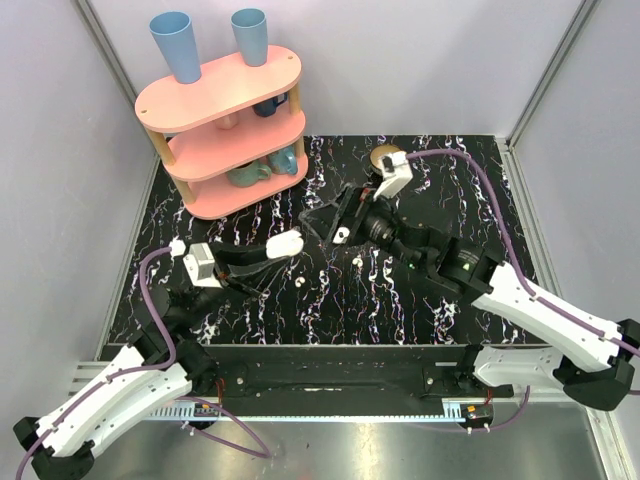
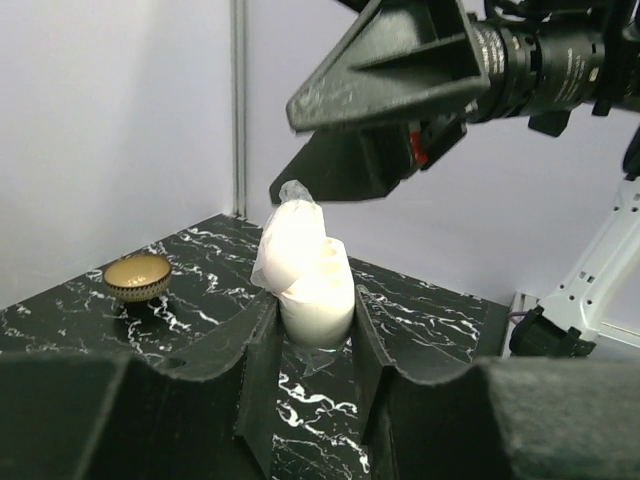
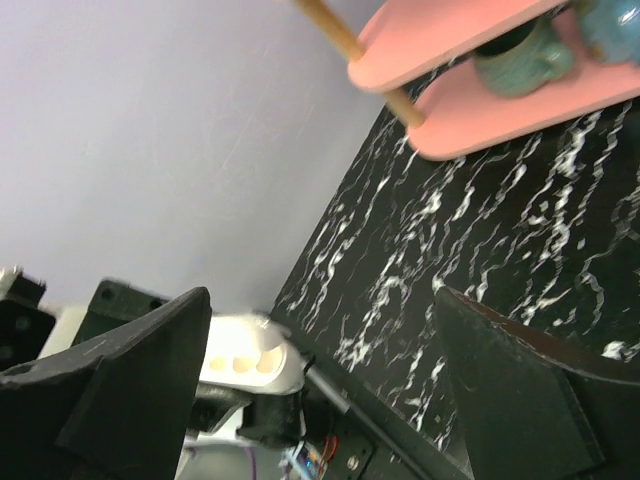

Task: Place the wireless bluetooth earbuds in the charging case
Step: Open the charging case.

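Plainly, the left hand (image 2: 312,335) is clamped tight around the charging case (image 2: 312,285), held upright at frame centre with its lid tipped back. The right hand (image 3: 322,300) gapes wide, holding nothing; the case lies just below it, toward lower left. I cannot tell the earbuds from the counter's (image 1: 400,290) white streaks.

On the left, reaching forward and inward, low over the table, with the left gripper (image 1: 283,247) pinched tight on the charging case (image 2: 308,272). On the right, stretching across toward it, with the right gripper (image 1: 322,222) spread wide, its 2 fingers holding nothing, hanging just above the left one.
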Controlling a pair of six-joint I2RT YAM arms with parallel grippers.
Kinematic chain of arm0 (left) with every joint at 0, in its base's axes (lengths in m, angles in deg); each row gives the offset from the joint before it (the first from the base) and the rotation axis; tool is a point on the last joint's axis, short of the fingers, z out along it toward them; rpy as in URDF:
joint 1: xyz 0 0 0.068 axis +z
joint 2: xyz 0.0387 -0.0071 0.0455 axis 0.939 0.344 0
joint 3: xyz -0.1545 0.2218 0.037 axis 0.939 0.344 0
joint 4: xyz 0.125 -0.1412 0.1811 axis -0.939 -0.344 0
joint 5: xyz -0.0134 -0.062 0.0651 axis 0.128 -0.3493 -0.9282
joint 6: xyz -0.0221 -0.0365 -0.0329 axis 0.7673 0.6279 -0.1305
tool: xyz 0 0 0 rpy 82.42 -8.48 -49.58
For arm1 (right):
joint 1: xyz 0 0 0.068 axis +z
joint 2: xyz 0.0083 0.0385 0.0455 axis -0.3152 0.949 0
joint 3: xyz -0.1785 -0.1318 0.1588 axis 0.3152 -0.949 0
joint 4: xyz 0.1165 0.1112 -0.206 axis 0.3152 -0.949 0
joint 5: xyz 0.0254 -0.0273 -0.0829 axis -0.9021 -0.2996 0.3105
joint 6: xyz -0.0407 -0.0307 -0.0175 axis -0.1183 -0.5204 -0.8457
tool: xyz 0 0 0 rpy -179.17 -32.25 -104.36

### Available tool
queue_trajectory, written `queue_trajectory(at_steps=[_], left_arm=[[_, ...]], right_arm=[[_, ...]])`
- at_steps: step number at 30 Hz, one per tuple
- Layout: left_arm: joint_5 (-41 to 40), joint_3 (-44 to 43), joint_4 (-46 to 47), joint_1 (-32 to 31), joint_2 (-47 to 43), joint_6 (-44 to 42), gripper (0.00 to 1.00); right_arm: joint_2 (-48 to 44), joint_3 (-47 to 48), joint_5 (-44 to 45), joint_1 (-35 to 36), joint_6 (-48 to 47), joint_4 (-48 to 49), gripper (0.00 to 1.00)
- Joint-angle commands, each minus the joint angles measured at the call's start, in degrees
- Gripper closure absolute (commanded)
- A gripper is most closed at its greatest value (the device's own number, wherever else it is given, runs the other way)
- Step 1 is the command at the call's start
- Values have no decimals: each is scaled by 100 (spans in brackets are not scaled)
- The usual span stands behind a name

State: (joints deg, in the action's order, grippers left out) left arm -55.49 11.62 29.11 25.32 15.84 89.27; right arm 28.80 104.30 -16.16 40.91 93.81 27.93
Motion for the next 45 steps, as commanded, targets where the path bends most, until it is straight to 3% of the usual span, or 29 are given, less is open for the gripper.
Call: queue_trajectory(at_steps=[1, 10, 16, 17, 23, 29, 45], left_arm=[[-404, 54, 123, -1, -210, -109, 100], [-765, 133, 149, -9, -403, -110, 100], [-1073, 72, -61, -1, -413, -57, 100], [-1046, 54, -70, -1, -395, -57, 100], [-721, -7, -18, -1, -114, -162, 100], [-607, -69, 70, -1, 71, -276, 100], [351, -245, 343, -9, 238, -320, 100]], right_arm=[[-346, 229, 165, -461, -239, -55, 0], [-93, 272, 43, -917, -169, -1090, 0], [-135, -88, -1054, -1139, -177, -752, 14], [-101, -88, -1596, -1139, -195, -698, 15], [233, 185, -2875, -1121, -160, -241, 21], [409, 272, -3201, -1077, -54, 15, 21], [699, 316, -2981, -1068, -19, 103, 21]])
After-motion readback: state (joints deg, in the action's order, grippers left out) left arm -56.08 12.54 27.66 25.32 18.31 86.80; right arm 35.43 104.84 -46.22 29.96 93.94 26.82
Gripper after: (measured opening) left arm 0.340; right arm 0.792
